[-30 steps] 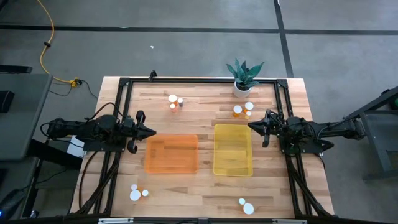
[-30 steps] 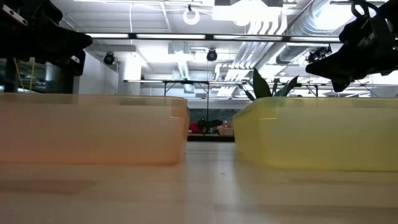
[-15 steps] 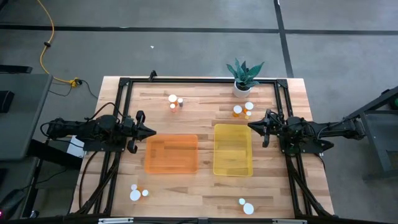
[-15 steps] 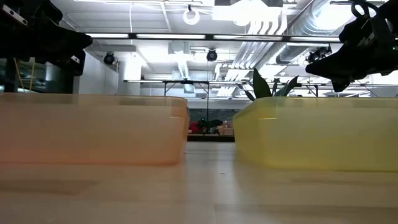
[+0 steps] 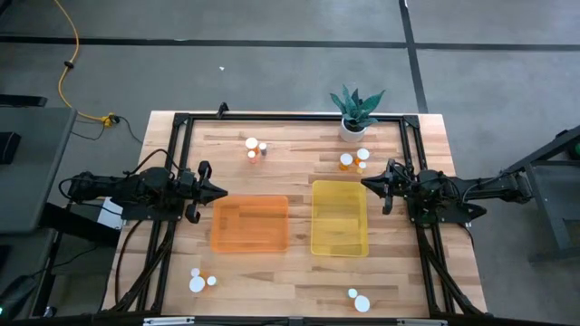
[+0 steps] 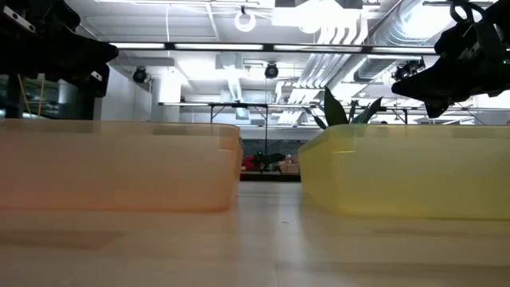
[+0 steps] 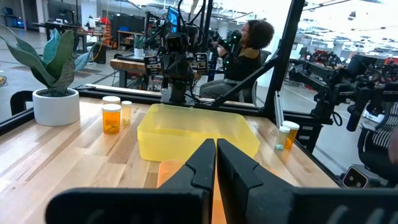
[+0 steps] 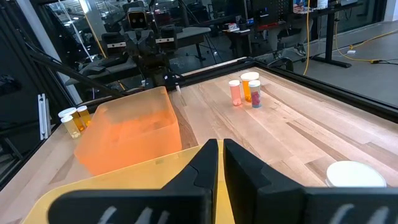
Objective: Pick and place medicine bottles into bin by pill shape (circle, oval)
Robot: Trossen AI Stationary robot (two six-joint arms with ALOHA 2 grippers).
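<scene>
Medicine bottles: nothing has changed over the last second, both arms idle, so sorting hasn't started. Bottles sit in four clusters on the table: back left (image 5: 256, 147), back right (image 5: 353, 159), front left (image 5: 201, 282), front right (image 5: 359, 301). Orange bin (image 5: 249, 223) and yellow bin (image 5: 340, 217) look empty. Left gripper (image 5: 220, 191), fingers pressed together, hovers beside the orange bin; right gripper (image 5: 367, 183), also pressed together, hangs near the back-right cluster, touching nothing.

This is looking like a robotics lab. Exposed ducts (image 6: 414, 24) are running across the ceiling, and a person (image 7: 249, 53) is sitting among more robot rigs (image 7: 177, 56) and workbenches (image 8: 199, 31).
</scene>
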